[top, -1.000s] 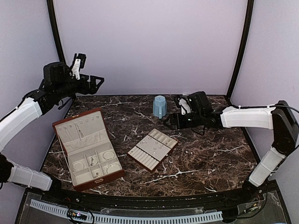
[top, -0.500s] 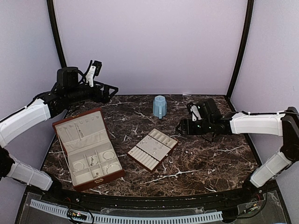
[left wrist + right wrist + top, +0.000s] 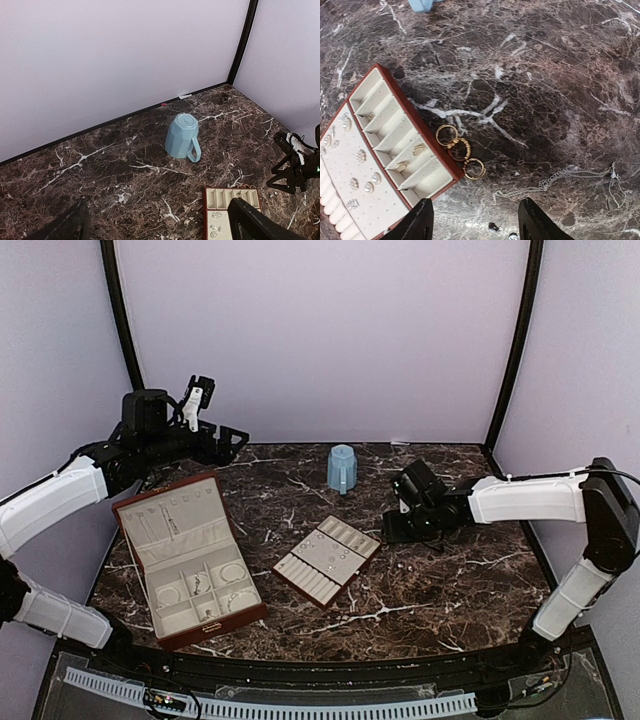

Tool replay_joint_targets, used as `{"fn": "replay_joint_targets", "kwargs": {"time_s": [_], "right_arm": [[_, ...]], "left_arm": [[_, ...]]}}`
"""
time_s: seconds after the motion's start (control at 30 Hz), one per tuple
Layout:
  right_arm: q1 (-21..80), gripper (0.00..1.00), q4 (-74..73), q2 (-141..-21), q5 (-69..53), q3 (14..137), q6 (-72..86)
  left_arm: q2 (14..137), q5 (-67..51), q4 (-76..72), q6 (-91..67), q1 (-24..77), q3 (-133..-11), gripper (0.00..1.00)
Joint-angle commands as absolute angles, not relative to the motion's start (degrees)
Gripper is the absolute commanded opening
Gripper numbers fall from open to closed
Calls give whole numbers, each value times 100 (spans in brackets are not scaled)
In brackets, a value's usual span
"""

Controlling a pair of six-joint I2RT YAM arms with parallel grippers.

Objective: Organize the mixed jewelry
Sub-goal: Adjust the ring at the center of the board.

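Three gold-toned rings (image 3: 460,148) lie touching on the marble beside the cream slotted tray (image 3: 385,127), which holds rings and studs. A thin silver chain (image 3: 555,182) lies to their right, and two tiny studs (image 3: 493,227) sit lower down. My right gripper (image 3: 477,227) is open, hovering low over these pieces with nothing between its fingers (image 3: 421,222). In the top view it (image 3: 396,531) is right of the tray (image 3: 328,558). My left gripper (image 3: 232,436) is open and empty, high at the back left; its view shows the tray's end (image 3: 231,199).
A reddish-brown box (image 3: 190,555) with cream lining stands open at the front left and holds several pieces. A blue mug (image 3: 342,468) stands upside down near the back wall, also in the left wrist view (image 3: 182,136). Tiny pieces (image 3: 405,568) dot the table right of the tray.
My right gripper has swung from beside the mug and dropped toward the table right of the tray. My left gripper has moved right, above the box's back edge.
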State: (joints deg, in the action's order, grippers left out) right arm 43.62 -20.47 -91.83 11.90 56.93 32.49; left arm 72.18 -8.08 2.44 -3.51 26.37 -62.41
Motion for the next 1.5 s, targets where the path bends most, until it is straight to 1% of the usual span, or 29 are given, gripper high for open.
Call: {"fn": "replay_joint_targets", "kwargs": {"time_s": [0.0, 0.23, 0.53, 1.47], "right_arm": [[4340, 56, -2287, -9250, 1560, 5758, 3602], [4289, 46, -2218, -9477, 1401, 5767, 3574], [4262, 38, -2164, -9938, 1387, 6039, 3407], [4130, 26, -1999, -10771, 1313, 6490, 3154]], "left_arm": [[7001, -671, 220, -255, 2645, -6151, 99], [7042, -676, 220, -268, 2648, -6148, 99], [7083, -660, 227, -266, 2641, -6144, 99], [7040, -637, 221, -239, 2644, -6141, 99]]}}
